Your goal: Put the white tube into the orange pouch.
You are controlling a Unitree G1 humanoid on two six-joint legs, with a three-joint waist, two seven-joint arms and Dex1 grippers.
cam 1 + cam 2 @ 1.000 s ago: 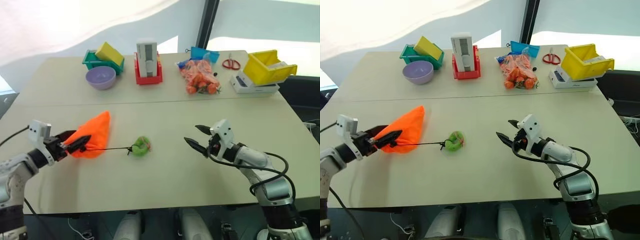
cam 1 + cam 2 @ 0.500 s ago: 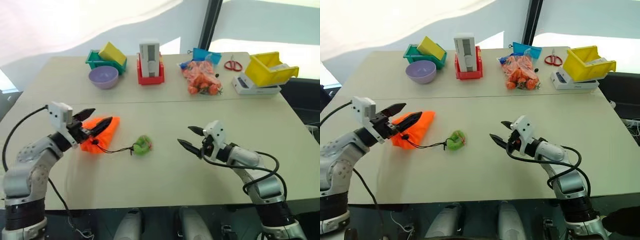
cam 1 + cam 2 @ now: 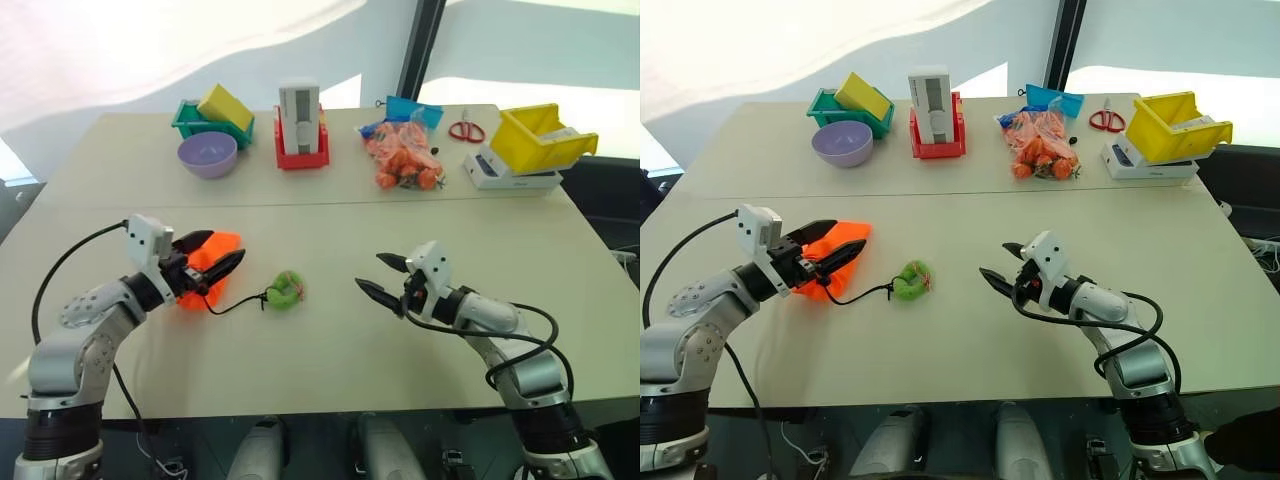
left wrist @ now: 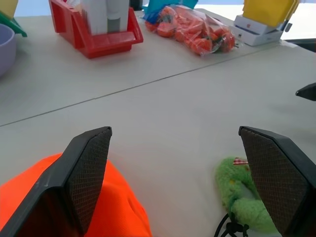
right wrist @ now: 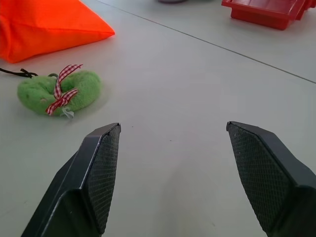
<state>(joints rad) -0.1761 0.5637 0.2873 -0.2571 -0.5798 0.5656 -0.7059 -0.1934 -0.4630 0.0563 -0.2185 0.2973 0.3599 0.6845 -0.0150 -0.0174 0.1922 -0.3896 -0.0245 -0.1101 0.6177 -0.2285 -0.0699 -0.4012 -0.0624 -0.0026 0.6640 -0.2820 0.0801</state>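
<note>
Above the orange pouch, the left claw stands spread and grips nothing, presumably ready to gather its mouth. Right claw, to the right of the green ball, is spread, empty. White tube unlocated.
</note>
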